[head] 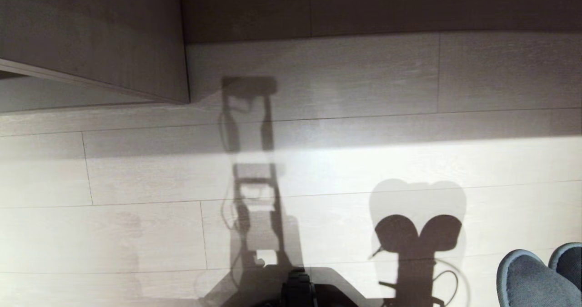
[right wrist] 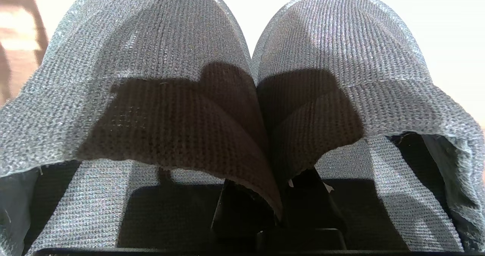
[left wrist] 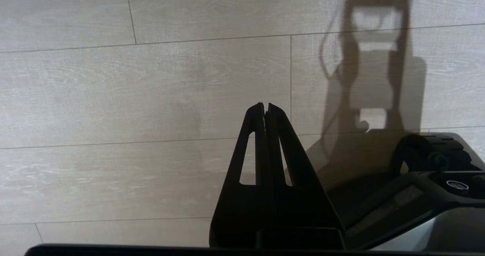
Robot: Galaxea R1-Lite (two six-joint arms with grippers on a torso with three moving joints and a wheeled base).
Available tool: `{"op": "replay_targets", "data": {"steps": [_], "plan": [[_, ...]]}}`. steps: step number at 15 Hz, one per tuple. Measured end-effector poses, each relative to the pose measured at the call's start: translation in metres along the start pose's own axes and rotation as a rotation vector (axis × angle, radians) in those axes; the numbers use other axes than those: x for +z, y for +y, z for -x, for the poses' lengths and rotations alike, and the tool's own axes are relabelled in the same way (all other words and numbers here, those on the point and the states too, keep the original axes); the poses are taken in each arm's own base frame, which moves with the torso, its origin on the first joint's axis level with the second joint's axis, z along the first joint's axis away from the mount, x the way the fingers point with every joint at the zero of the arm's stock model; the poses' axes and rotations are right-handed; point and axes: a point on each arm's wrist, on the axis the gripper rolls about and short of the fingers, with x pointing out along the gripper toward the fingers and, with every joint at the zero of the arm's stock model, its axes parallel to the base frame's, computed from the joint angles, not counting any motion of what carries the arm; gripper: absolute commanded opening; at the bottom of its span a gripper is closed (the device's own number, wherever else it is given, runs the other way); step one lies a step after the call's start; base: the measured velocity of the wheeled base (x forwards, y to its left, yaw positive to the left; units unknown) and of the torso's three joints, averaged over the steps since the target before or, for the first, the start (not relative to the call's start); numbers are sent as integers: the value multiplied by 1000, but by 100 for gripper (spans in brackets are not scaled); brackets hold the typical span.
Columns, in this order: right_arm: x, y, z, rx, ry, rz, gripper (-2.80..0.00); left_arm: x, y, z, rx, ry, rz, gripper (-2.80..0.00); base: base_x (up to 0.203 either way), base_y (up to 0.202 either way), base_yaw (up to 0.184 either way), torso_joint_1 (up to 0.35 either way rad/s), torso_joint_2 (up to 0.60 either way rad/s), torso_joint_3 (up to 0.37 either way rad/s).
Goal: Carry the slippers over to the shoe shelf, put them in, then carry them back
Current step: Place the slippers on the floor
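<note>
The slippers are a pair of grey knit slides, and their toes poke into the head view's lower right corner, above the floor. In the right wrist view both slippers hang side by side. My right gripper is shut on the inner edges of their two straps, pinched together between its black fingers. My left gripper is shut and holds nothing, pointing over bare floor beside the robot's base. The shoe shelf is out of view.
A pale plank floor fills most of the head view. A brown wood cabinet panel juts out at the upper left, with a darker wall panel behind it. The robot's dark base and its shadow lie at the lower middle.
</note>
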Motion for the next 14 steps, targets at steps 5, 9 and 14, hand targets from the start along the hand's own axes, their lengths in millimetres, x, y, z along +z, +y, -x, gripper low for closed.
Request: {"op": "replay_targets", "data": {"steps": [5,9,14], "plan": [[0,0,0,2,0,7,-280,0,0,0,0,0,0,-280,0,0,0,-1,-1,-183],[0,0,0,3,-2,5,-280,0,0,0,-1,0,-4,-280,0,0,0,2,3,-23],[41,1,2,31,-46,-4,-280,0,0,0,-1,0,-4,-280,0,0,0,0,0,0]]}}
